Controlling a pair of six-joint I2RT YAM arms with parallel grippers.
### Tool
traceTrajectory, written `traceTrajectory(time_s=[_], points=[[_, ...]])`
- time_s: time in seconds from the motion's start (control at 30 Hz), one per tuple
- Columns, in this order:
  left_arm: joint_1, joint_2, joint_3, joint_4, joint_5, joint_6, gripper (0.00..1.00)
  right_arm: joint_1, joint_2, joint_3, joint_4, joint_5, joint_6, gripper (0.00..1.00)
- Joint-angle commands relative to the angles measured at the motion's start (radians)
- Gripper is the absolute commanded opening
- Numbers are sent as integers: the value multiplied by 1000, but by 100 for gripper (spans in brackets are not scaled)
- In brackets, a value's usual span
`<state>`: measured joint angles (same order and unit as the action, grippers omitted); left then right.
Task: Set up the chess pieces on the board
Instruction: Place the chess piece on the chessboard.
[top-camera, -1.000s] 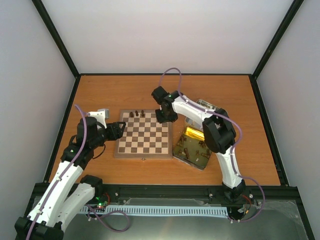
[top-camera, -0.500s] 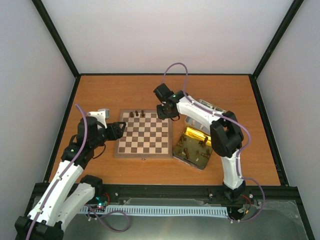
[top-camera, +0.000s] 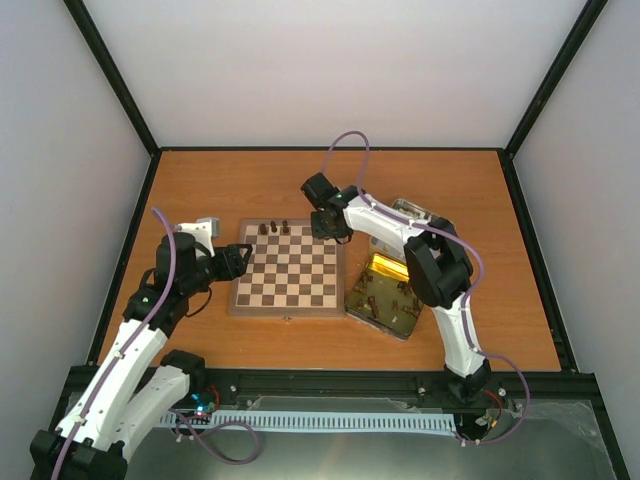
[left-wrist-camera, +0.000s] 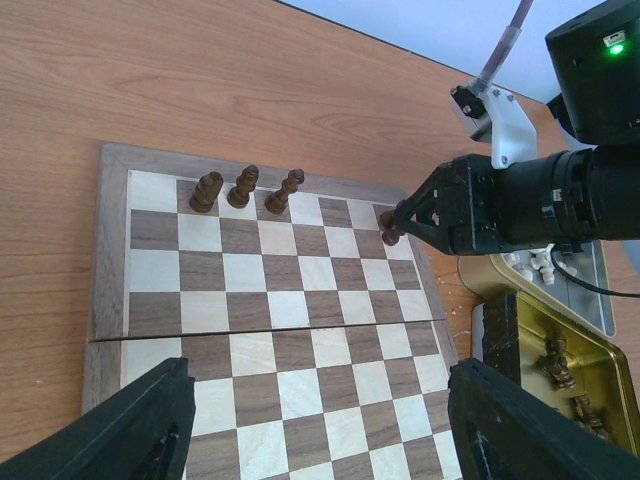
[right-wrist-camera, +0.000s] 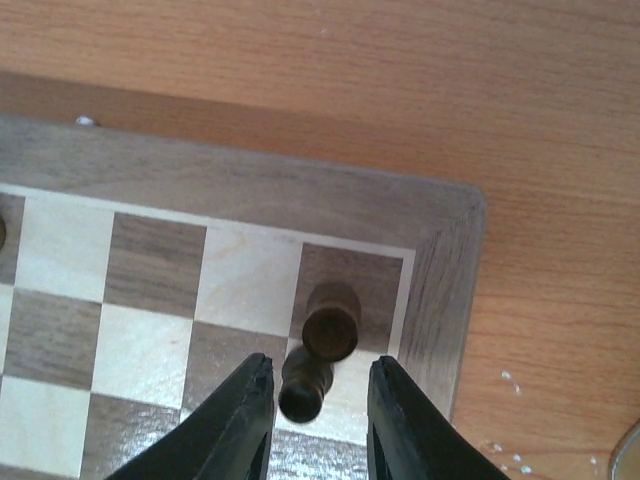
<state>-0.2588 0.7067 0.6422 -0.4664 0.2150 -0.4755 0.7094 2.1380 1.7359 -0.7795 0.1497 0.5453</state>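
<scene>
The chessboard (top-camera: 290, 290) lies mid-table; it fills the left wrist view (left-wrist-camera: 300, 330). Three dark pieces (left-wrist-camera: 243, 186) stand on its far row, left part (top-camera: 275, 228). My right gripper (top-camera: 328, 226) hovers over the board's far right corner (right-wrist-camera: 440, 230). Its jaws are apart around a dark piece (right-wrist-camera: 325, 340), which stands on the light square next to a second dark piece on the corner dark square. Both pieces also show in the left wrist view (left-wrist-camera: 390, 228). My left gripper (top-camera: 238, 262) is wide open and empty at the board's left side.
A gold-lined tin (top-camera: 385, 295) with several dark pieces sits just right of the board, also in the left wrist view (left-wrist-camera: 560, 350). A second silvery tray (top-camera: 412, 212) with white pieces (left-wrist-camera: 540, 265) lies behind it. Black frame rails edge the table.
My right gripper has shifted slightly back and left over the board's far right corner. The left arm has not moved.
</scene>
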Motion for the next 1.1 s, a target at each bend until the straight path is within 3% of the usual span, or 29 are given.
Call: traceTrajectory(time_s=[0.0, 0.43, 1.07], points=[[4, -1, 2, 26, 12, 19, 70, 4, 41, 40, 22, 57, 38, 26], [4, -1, 2, 26, 12, 19, 70, 5, 24, 0, 6, 45, 45, 11], [4, -1, 1, 27, 12, 18, 70, 4, 0, -23, -29, -17, 14, 15]])
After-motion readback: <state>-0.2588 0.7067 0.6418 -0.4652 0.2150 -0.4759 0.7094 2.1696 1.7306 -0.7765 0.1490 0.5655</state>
